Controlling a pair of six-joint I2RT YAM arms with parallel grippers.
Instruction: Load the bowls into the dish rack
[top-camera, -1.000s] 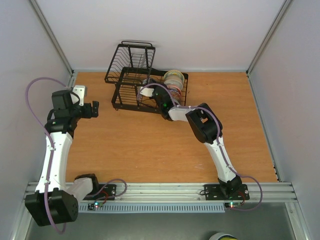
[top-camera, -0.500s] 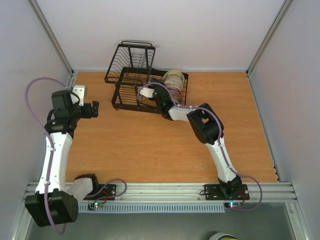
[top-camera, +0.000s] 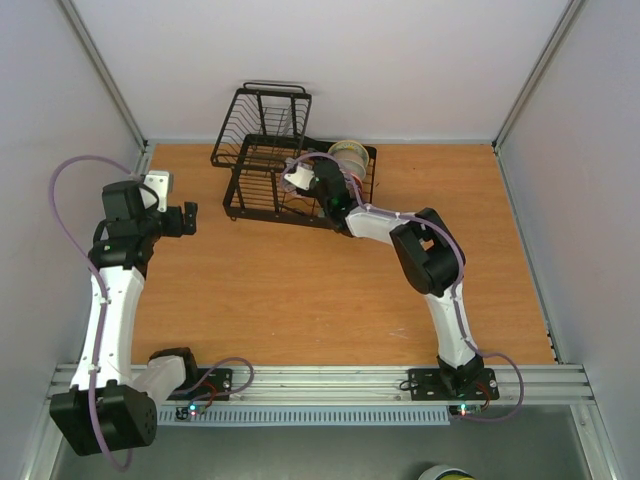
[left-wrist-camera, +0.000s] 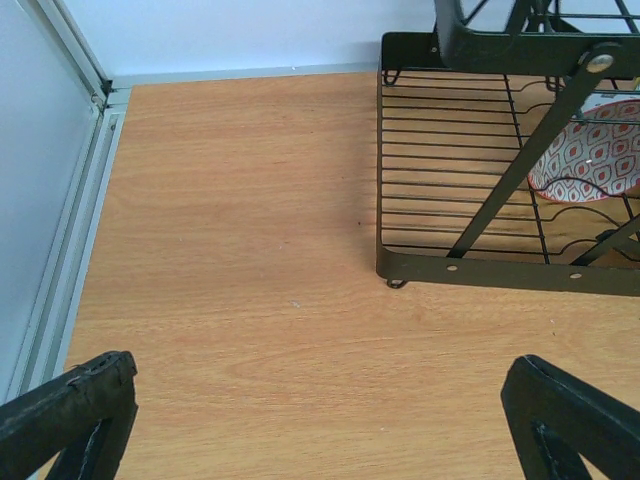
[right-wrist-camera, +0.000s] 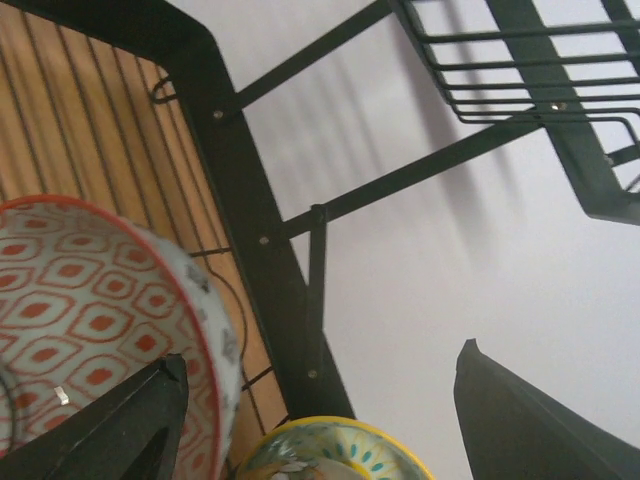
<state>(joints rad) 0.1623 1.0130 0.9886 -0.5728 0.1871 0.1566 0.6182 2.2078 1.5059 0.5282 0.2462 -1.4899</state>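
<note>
- my right gripper (right-wrist-camera: 320, 355) is inside the dish rack (right-wrist-camera: 240, 200), jaws apart, with the red-and-white bowl (right-wrist-camera: 90, 290) just beside one finger.
- my left gripper (left-wrist-camera: 320, 365) gapes wide, empty.

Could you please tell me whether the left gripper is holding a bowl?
No, the left gripper hangs open above the table, with nothing between its jaws.

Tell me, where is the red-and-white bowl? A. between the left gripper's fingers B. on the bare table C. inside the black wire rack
C: the red-and-white bowl rests inside the dish rack, while the left gripper hangs open and empty over the table.
</note>
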